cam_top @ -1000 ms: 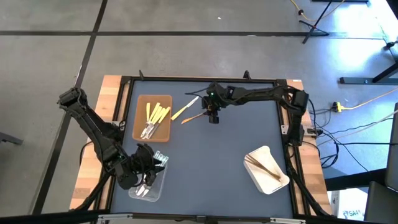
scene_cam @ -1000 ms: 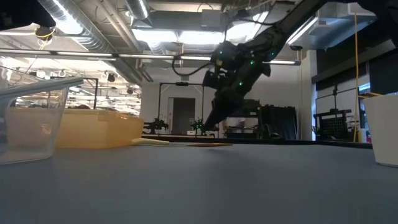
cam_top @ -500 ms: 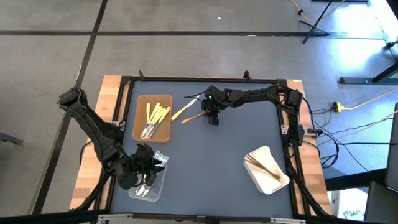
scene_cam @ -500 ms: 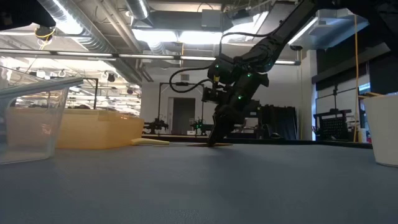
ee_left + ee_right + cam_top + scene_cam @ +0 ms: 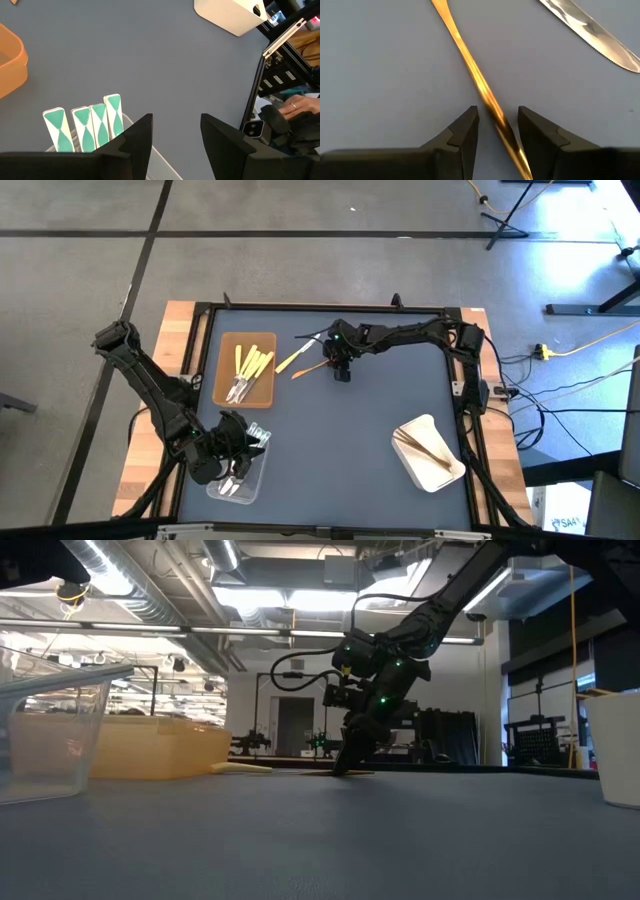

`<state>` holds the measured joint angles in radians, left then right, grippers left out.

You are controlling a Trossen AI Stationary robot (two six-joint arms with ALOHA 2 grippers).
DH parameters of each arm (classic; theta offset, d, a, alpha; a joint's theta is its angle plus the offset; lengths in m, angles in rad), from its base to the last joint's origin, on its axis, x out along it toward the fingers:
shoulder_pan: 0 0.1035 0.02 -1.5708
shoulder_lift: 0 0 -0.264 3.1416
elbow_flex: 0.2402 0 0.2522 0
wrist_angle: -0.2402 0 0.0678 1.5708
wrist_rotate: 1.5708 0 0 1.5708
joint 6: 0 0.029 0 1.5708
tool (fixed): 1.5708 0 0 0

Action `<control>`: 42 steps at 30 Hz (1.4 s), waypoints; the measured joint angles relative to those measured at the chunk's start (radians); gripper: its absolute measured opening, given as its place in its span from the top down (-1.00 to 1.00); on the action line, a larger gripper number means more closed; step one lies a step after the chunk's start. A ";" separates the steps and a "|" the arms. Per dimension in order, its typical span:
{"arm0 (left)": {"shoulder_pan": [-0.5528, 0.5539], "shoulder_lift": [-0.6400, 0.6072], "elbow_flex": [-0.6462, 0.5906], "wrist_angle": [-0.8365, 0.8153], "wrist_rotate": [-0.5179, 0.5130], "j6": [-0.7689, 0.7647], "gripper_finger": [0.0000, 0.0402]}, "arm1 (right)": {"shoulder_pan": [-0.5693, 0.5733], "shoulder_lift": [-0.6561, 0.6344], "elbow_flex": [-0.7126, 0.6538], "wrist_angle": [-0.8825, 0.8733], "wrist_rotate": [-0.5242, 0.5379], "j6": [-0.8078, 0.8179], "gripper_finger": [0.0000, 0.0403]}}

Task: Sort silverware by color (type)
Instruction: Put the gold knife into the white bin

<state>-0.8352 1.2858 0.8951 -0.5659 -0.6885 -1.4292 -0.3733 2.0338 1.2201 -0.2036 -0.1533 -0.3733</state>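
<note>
A thin gold metal utensil (image 5: 465, 55) lies flat on the blue mat (image 5: 380, 420) at the far middle. My right gripper (image 5: 497, 120) is down at the mat, open, one finger on each side of the utensil's handle; I see no touch. A silvery knife (image 5: 590, 30) with a pale yellow handle lies close by. My left gripper (image 5: 175, 137) hangs open over the clear tray (image 5: 240, 480) at the near left, holding nothing.
A brown tray (image 5: 246, 367) at the far left holds yellow-handled utensils with silvery ends. A white tray (image 5: 428, 452) with wooden utensils stands near right. Green-and-white patterned ends (image 5: 82, 127) stick up at the clear tray's rim. A person's hand (image 5: 300, 105) shows beyond the table.
My right gripper has come down onto the mat at the gold metal utensil, tipping a little more downward, and now stands astride its handle. The utensil has not moved.
</note>
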 joint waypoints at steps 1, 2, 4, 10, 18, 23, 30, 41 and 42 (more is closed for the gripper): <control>0.000 0.000 0.000 0.000 0.000 0.000 0.20 | 0.000 0.000 0.000 -0.001 0.000 0.000 0.35; 0.000 0.000 0.000 0.000 -0.001 0.000 0.20 | 0.000 0.000 0.000 -0.001 0.000 0.000 0.38; 0.000 0.000 0.000 0.000 -0.001 0.000 0.20 | 0.000 0.001 -0.001 -0.003 0.001 -0.001 0.45; 0.000 0.000 0.000 0.000 -0.001 0.000 0.20 | 0.001 0.002 -0.002 -0.006 -0.004 0.000 0.69; 0.000 0.000 0.000 0.000 -0.001 0.000 0.20 | 0.001 0.003 -0.002 -0.006 -0.003 0.001 0.79; 0.000 0.000 0.000 0.000 -0.002 0.000 0.20 | 0.001 0.003 -0.003 -0.006 0.000 0.001 0.80; 0.000 0.000 0.000 0.000 -0.002 0.000 0.20 | 0.000 0.003 -0.003 -0.006 -0.016 0.002 0.80; 0.000 0.000 0.000 0.001 -0.002 -0.001 0.20 | 0.000 -0.012 -0.004 -0.018 -0.033 0.000 0.80; 0.000 0.000 0.000 0.001 -0.002 -0.001 0.20 | 0.000 -0.017 -0.005 -0.025 -0.033 0.000 0.80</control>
<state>-0.8352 1.2861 0.8955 -0.5648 -0.6905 -1.4298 -0.3737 2.0166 1.2156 -0.2285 -0.1860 -0.3733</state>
